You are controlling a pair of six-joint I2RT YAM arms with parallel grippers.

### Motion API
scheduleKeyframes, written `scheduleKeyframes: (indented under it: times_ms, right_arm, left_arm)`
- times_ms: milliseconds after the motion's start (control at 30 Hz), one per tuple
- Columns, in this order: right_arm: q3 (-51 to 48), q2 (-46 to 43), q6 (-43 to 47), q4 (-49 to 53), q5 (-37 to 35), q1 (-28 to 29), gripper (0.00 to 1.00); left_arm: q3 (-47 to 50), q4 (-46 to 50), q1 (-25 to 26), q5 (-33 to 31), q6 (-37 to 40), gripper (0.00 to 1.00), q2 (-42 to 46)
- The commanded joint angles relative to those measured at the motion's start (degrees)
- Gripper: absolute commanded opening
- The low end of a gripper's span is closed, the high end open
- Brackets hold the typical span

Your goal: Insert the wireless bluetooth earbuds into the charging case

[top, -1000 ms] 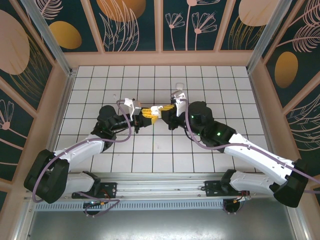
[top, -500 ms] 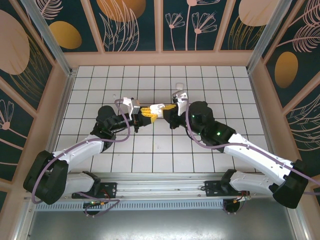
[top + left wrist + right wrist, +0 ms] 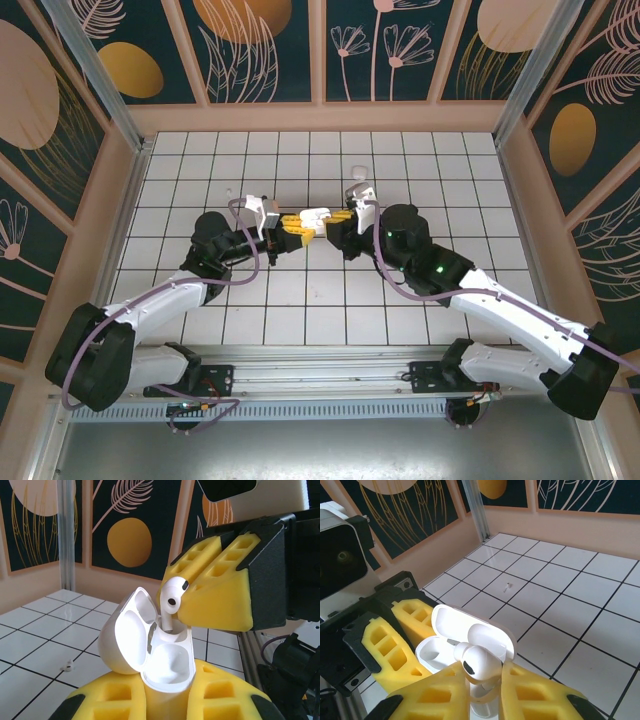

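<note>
White tiles with dark grout are spreading beneath my arms, with leaf-painted panels walling the far side. Over the middle of the table, the small glossy white plastic earbud [image 3: 475, 662] is standing stem-down, its long axis near upright and its stem tip just entering one well of the rounded white hinged charging case [image 3: 167, 667]. My right gripper [image 3: 481, 682] is pinching the bud's head between yellow foam fingers. My left gripper [image 3: 170, 702] is clamping the case's base, lid standing open. The well is lying straight below the bud, so my right arm is the one to lower. My left wrist view is showing stem meeting well. My right wrist view is hiding that behind the bud's head.
</note>
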State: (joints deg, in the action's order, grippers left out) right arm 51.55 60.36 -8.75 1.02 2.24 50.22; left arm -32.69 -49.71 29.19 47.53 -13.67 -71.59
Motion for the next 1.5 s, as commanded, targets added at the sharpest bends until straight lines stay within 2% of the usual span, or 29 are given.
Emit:
scheduleKeyframes:
  times_ms: [0,200,367,633,800,1000,1133,1267,1467]
  right_arm:
    - [-1.9,-0.7,1.1,1.1,1.8,-0.5,0.2]
    - [-1.9,0.0,1.0,1.3,3.1,-0.6,0.24]
    - [-1.4,-0.4,0.7,2.2,3.3,-0.6,0.32]
    - [-0.6,-1.1,-0.2,3.4,2.1,-0.5,0.34]
    - [-0.6,-2.3,-2.4,3.2,0.0,-2.0,0.38]
    - [-0.8,0.0,-7.1,5.3,-0.2,-8.1,0.52]
    - [-1.1,2.6,-9.3,5.6,1.8,-11.5,0.55]
    - [-1.0,5.3,-11.8,7.9,-0.1,-15.1,0.55]
    - [0.7,12.9,-14.9,14.0,-0.3,-25.3,0.55]
  left_arm:
    - [-0.6,-2.2,-0.3,-0.4,-0.2,0.0,1.9]
    - [-0.9,-1.3,-0.3,-0.8,0.3,0.0,2.2]
    - [-1.0,-0.2,-0.3,-1.3,1.2,0.0,2.5]
    - [-1.1,0.0,-0.3,-1.7,1.6,0.0,2.1]
    - [-0.8,3.3,-0.4,-4.5,3.8,0.0,1.4]
    - [-0.4,8.7,-0.6,-8.4,5.0,0.0,-2.9]
    - [-0.5,10.5,-0.6,-8.6,5.1,0.0,-5.7]
    - [0.1,11.7,-0.6,-10.5,6.1,0.0,-7.7]
    - [-2.6,18.1,-0.6,-12.2,8.3,0.0,-12.4]
